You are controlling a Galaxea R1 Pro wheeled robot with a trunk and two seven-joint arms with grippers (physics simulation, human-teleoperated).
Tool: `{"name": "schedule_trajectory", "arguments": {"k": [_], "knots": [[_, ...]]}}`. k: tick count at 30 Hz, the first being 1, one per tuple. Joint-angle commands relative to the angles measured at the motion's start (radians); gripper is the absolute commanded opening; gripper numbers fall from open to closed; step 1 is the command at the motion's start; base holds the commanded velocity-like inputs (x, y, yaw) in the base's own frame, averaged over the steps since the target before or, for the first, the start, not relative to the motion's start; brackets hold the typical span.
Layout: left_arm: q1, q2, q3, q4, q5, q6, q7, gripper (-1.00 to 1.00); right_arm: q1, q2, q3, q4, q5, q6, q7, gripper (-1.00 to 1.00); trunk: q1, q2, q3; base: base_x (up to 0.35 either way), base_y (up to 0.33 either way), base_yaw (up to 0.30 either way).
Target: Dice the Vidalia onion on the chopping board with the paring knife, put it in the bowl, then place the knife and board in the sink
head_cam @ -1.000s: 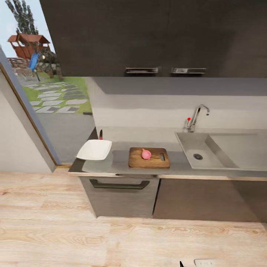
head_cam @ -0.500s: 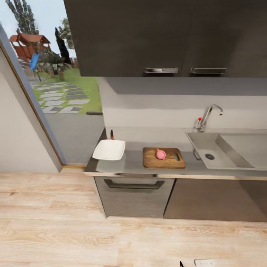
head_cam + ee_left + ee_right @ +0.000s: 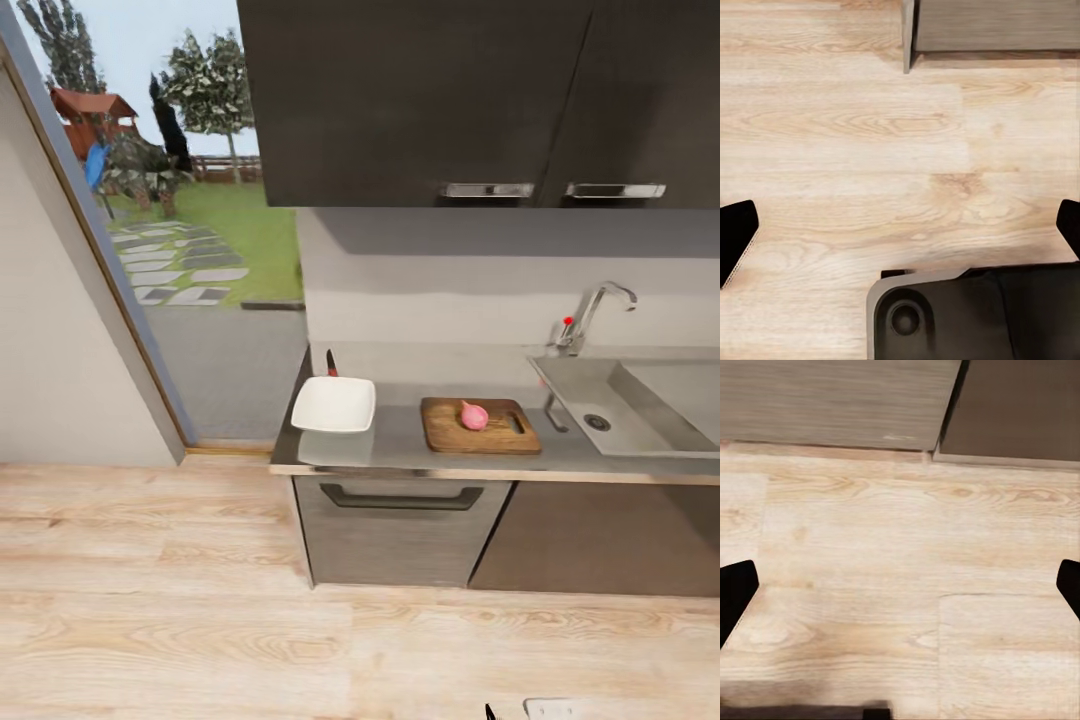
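Vidalia onion point(image 3: 474, 415): whole, on chopping board point(image 3: 479, 427); likely light, round, rolls easily. Paring knife point(image 3: 331, 362), far of bowl point(image 3: 335, 405): take by red handle. Left gripper point(image 3: 900, 225) and right gripper point(image 3: 900, 585): wide apart, empty.

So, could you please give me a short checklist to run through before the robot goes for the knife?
1. Vidalia onion out of the sink and on the chopping board: ok.
2. Paring knife located, behind the bowl; mostly hidden, so its lie: cannot tell.
3. Left gripper open and empty: ok.
4. Right gripper open and empty: ok.
5. Robot close enough to reach the countertop: not ok, both grippers hang over the floor.
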Motion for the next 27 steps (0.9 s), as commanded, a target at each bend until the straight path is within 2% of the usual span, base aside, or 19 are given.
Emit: {"name": "schedule_trajectory", "arguments": {"k": [1,17,27], "knots": [[0.0,0.001,-0.002,0.0,0.008,-0.001,-0.004,1.0,-0.001,0.001,-0.008,0.0,0.009,-0.004,0.004,1.0,0.001,-0.002,-0.002,0.0,0.303,0.0],[0.0,0.001,-0.005,0.001,0.008,-0.001,-0.005,1.0,-0.001,0.0,-0.009,0.001,0.009,-0.004,0.004,1.0,0.001,-0.002,-0.002,-0.005,0.303,0.0],[0.0,0.001,-0.005,0.005,0.008,-0.002,-0.007,1.0,-0.001,0.0,-0.009,0.0,0.009,-0.004,0.004,1.0,0.001,-0.002,-0.002,-0.163,0.198,0.0]]}}
